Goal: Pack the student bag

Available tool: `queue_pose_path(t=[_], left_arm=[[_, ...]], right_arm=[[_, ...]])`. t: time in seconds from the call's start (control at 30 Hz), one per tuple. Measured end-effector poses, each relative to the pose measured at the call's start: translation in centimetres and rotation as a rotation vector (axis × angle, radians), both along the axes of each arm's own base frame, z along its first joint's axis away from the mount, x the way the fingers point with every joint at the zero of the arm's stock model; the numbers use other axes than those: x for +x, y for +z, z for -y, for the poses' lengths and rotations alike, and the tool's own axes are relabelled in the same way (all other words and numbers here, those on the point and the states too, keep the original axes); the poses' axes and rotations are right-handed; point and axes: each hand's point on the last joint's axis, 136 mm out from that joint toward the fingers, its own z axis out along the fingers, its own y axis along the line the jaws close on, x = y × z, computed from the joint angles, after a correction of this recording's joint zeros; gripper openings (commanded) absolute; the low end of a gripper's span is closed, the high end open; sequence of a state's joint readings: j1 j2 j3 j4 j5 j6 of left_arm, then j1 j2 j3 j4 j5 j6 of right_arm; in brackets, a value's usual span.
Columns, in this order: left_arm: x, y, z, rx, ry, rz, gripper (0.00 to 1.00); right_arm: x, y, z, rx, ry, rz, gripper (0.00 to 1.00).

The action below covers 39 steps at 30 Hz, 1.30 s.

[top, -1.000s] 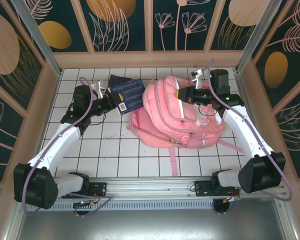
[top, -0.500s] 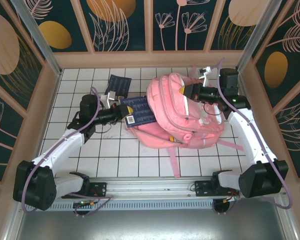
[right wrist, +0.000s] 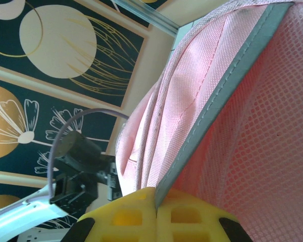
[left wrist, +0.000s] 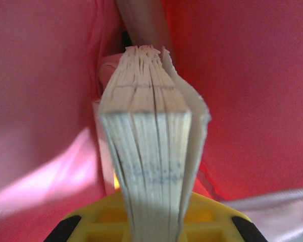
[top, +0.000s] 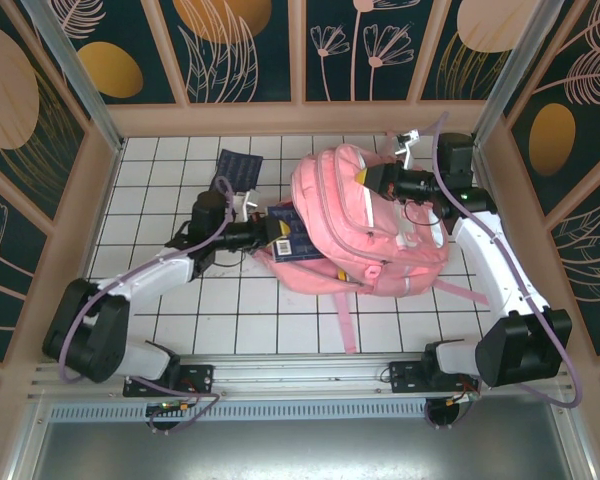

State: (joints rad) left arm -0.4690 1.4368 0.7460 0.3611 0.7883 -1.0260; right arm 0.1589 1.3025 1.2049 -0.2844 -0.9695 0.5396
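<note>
The student bag (top: pixel 380 235), a big pink backpack, lies on the white tiled table right of centre. My left gripper (top: pixel 263 232) is shut on a dark blue book (top: pixel 292 240) whose far end goes into the bag's left opening. In the left wrist view the book's pale page edge (left wrist: pixel 147 146) stands upright in my left gripper (left wrist: pixel 151 224), with pink bag fabric (left wrist: pixel 247 91) on both sides. My right gripper (top: pixel 372 180) is shut on the bag's top edge and holds it up. The right wrist view shows that gripper (right wrist: pixel 155 204) pinching the bag's grey trim (right wrist: pixel 227 83).
A second dark blue book (top: pixel 238 165) lies flat on the tiles behind my left arm. Pink straps (top: pixel 345 315) trail toward the near edge. The wooden frame (top: pixel 300 118) walls in the table at the back and sides. My left arm (right wrist: pixel 73 169) shows beyond the bag.
My left gripper has carried the book to the right, from beside the bag into its opening. My right gripper has shifted slightly up and right with the bag's edge.
</note>
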Motion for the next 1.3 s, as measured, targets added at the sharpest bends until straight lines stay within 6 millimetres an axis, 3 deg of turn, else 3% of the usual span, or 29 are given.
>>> queue_pose_path(t=[0.33, 0.47, 0.53, 0.7, 0.8, 0.9, 1.03, 1.3], left_arm=[[0.1, -0.7, 8.0, -0.098, -0.127, 0.000, 0.00], [0.8, -2.4, 11.3, -0.124, -0.157, -0.046, 0.00], [1.1, -3.0, 12.9, -0.127, -0.167, -0.061, 0.10], [1.5, -3.5, 16.0, -0.134, -0.179, -0.086, 0.46], [1.5, -3.4, 16.7, -0.119, -0.179, -0.080, 0.70], [1.7, -3.7, 16.7, -0.084, -0.167, -0.070, 0.83], [1.8, -4.0, 16.2, -0.039, -0.147, -0.067, 0.89], [2.3, -2.7, 14.5, 0.001, -0.107, -0.031, 0.93]], right_arm=[[0.1, 0.6, -0.2, 0.038, 0.003, -0.021, 0.00], [0.2, 1.0, -0.3, 0.050, 0.005, -0.017, 0.00], [0.2, 1.1, -0.3, 0.054, 0.003, -0.017, 0.00], [0.3, 1.2, -0.3, 0.058, 0.002, -0.012, 0.00], [0.3, 1.3, -0.3, 0.059, 0.003, -0.010, 0.00], [0.3, 1.3, -0.3, 0.059, 0.003, -0.009, 0.00], [0.3, 1.3, -0.3, 0.059, 0.003, -0.009, 0.00], [-0.1, 1.7, -0.2, 0.053, 0.006, 0.018, 0.00]])
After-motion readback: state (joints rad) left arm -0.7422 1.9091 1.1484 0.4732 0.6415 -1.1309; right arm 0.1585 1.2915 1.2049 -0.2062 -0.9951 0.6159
